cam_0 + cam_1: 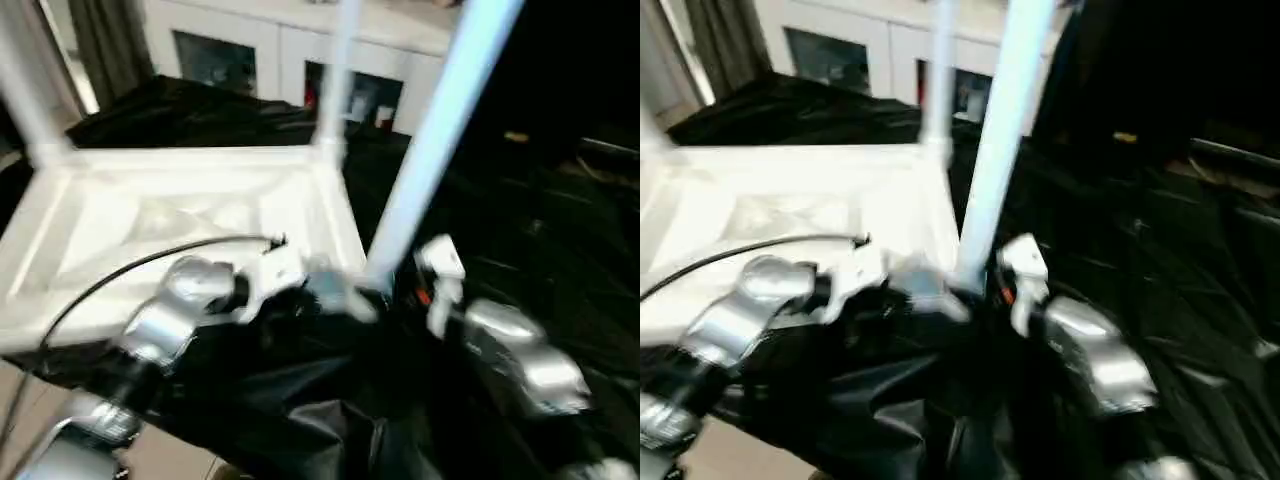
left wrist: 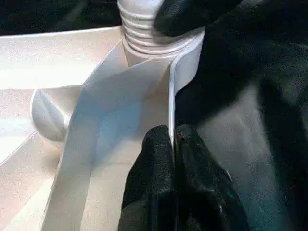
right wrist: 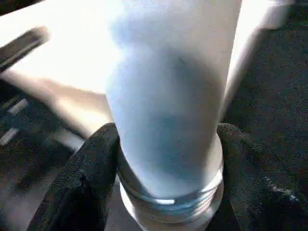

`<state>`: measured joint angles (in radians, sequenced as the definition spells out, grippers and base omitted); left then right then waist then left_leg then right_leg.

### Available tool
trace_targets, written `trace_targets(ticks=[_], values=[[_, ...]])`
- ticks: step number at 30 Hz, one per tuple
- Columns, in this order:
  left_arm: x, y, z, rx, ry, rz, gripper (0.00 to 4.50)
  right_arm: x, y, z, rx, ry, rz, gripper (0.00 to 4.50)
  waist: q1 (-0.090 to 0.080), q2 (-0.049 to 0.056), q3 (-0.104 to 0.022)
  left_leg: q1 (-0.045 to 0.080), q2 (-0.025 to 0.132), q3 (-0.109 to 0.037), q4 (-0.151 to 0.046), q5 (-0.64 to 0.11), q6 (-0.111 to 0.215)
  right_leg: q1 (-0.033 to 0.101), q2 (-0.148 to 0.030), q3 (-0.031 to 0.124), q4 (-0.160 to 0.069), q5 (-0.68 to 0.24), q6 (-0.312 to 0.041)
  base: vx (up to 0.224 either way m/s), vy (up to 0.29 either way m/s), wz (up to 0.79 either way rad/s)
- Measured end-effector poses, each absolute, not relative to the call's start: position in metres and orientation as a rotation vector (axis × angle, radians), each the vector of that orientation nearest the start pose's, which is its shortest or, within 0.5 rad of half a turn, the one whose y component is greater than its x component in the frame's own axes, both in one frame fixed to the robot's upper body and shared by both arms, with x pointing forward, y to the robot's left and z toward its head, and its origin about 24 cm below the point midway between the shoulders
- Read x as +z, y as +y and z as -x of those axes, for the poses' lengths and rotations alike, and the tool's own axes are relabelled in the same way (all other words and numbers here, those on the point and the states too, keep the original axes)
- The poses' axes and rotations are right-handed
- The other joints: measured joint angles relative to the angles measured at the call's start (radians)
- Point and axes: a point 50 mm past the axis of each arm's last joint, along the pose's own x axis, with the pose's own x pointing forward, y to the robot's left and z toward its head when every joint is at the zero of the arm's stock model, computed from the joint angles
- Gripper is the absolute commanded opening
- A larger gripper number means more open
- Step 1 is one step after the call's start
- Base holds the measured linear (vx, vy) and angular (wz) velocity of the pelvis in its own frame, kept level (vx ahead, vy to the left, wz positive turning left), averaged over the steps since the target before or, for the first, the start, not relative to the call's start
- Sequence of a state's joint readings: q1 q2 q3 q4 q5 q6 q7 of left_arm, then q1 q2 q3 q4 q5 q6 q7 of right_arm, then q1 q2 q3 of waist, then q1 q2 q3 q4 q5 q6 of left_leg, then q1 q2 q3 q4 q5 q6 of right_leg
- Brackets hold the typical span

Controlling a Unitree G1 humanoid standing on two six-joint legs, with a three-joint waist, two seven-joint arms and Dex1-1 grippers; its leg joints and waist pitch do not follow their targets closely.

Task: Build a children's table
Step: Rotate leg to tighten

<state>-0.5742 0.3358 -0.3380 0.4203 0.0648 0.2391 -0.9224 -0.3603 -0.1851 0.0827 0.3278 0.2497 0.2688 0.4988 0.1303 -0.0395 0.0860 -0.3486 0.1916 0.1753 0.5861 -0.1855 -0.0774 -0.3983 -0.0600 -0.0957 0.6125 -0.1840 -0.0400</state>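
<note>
**A:** Pinching the thin side wall of the tabletop (image 2: 144,82), the left gripper (image 2: 172,144) has its two black fingers pressed flat together on the plastic edge. Just beyond them, a ribbed leg end sits in the corner socket (image 2: 159,41).

**B:** And the right gripper (image 3: 166,159)?

**A:** Its fingers (image 3: 84,178) flank the near leg (image 1: 430,150) low down, touching both sides just above the threaded end. I read that as a grip.

**B:** What might go wrong?

**A:** That leg leans away from the fingers. If it is driven in while tilted, the threads could cross or the end could jump out of the socket. The left pinch is shallow, so a hard twist might slide the tabletop on the black cloth (image 1: 300,400).

**B:** Count?

**A:** One tabletop, underside up. Three legs visible: the held one, one at the far corner (image 1: 335,80), one at the far left corner (image 1: 25,90).
</note>
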Motion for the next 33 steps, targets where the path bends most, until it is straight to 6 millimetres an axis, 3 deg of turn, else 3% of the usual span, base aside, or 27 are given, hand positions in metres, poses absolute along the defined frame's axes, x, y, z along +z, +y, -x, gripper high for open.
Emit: trace_targets(ticks=[3,9,10,16,20,25,29,33], values=[[0.06,0.09,-0.333,-1.002,0.398,-0.433,0.0,0.043,-0.117,-0.326,0.426,0.257,-0.083,2.74,0.001,0.0,0.0,0.0,0.0,0.0,0.0,0.0,-0.001,-0.001,0.0,0.0,0.0,0.001,0.0,0.0,0.0,0.0],[0.057,0.073,-0.34,-0.959,0.413,-0.407,0.0,0.042,-0.11,-0.335,0.333,0.252,-0.061,2.74,0.013,0.003,-0.003,0.0,0.0,-0.001,-0.001,0.001,-0.001,0.002,0.0,0.0,0.0,0.003,0.001,0.0,0.0,0.0],[0.057,0.073,-0.34,-0.961,0.41,-0.408,0.0,0.042,-0.11,-0.335,0.331,0.251,-0.063,3.3,0.013,0.004,-0.004,0.0,0.0,-0.001,-0.001,0.0,-0.001,0.002,0.0,0.0,0.0,0.004,0.001,0.0,0.0,0.0],[0.06,0.079,-0.345,-0.932,0.407,-0.45,0.0,0.038,-0.107,-0.334,0.352,0.248,-0.074,3.79,0.008,0.004,-0.003,-0.002,0.0,-0.001,0.0,0.001,-0.001,0.0,0.0,0.0,-0.001,0.004,0.001,0.0,0.0,0.0],[0.061,0.083,-0.345,-0.949,0.394,-0.461,0.0,0.039,-0.116,-0.329,0.447,0.243,-0.041,3.79,0.009,0.004,-0.003,-0.002,0.0,-0.001,0.0,0.001,-0.001,-0.001,0.0,0.0,-0.001,0.006,0.001,0.0,0.0,0.0],[0.064,0.102,-0.34,-1.036,0.36,-0.514,0.0,0.045,-0.132,-0.317,0.63,0.249,0.043,3.79,0.009,0.005,-0.004,-0.006,0.0,-0.002,-0.003,0.001,-0.001,-0.003,0.001,0.0,0.0,0.006,-0.004,0.0,0.0,0.0],[0.067,0.116,-0.323,-1.176,0.358,-0.494,0.0,0.051,-0.148,-0.304,0.774,0.248,0.095,3.79,0.016,0.005,-0.004,-0.007,0.0,-0.002,-0.002,-0.001,0.003,-0.006,0.001,0.0,0.0,0.001,-0.005,0.0,0.0,0.0],[0.067,0.125,-0.308,-1.302,0.37,-0.486,0.0,0.061,-0.149,-0.291,0.947,0.235,0.13,3.79,0.023,0.006,-0.003,-0.01,0.0,-0.002,-0.001,-0.002,0.005,-0.007,0.001,0.0,-0.001,0.001,-0.005,0.0,0.0,0.0]])
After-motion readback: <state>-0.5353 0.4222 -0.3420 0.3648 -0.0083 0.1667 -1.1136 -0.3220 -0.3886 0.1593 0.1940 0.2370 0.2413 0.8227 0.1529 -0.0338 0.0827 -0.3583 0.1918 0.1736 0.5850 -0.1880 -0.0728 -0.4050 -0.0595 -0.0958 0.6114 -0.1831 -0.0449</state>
